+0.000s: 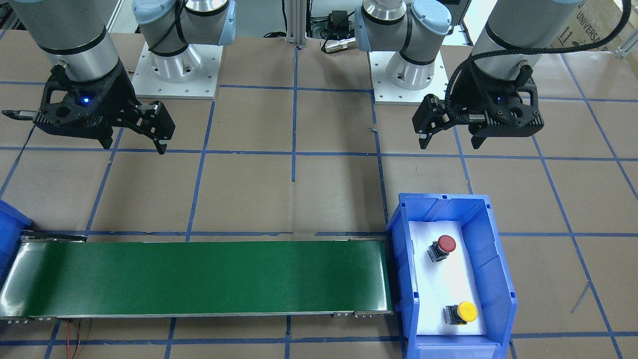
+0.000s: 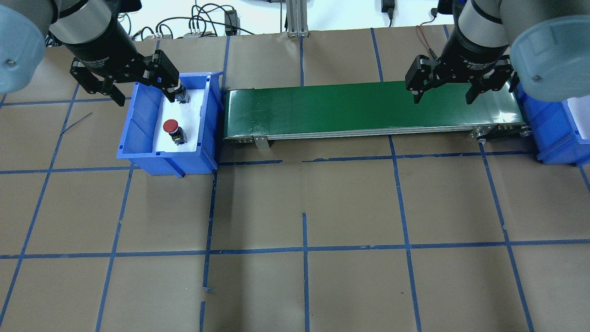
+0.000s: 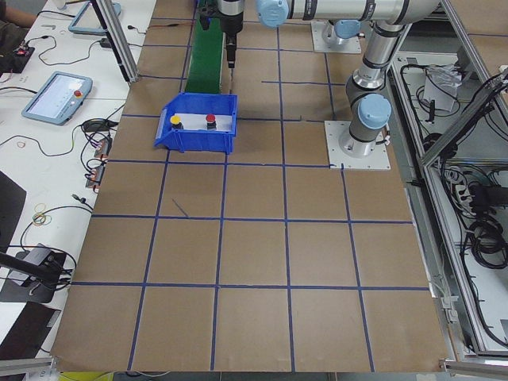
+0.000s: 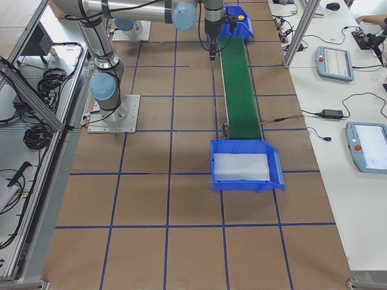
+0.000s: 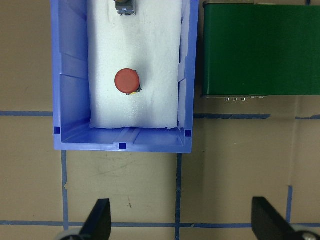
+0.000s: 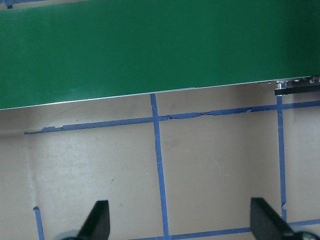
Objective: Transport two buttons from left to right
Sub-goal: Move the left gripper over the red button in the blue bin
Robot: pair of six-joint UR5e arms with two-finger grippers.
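Red button [image 1: 445,245] and yellow button [image 1: 463,312] are both sitting on white foam inside the left blue bin [image 1: 498,279]. Left end effector [image 2: 143,90] is hovering released near that bin. Right end effector [image 2: 445,90] is hanging released by the green conveyor belt [image 1: 199,279]. Judging by this, no transfer is done and both are remaining.

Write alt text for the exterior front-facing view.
A red button and a yellow button sit in a blue bin at the green belt's end, picture right. The left claw and right claw hang open and empty.
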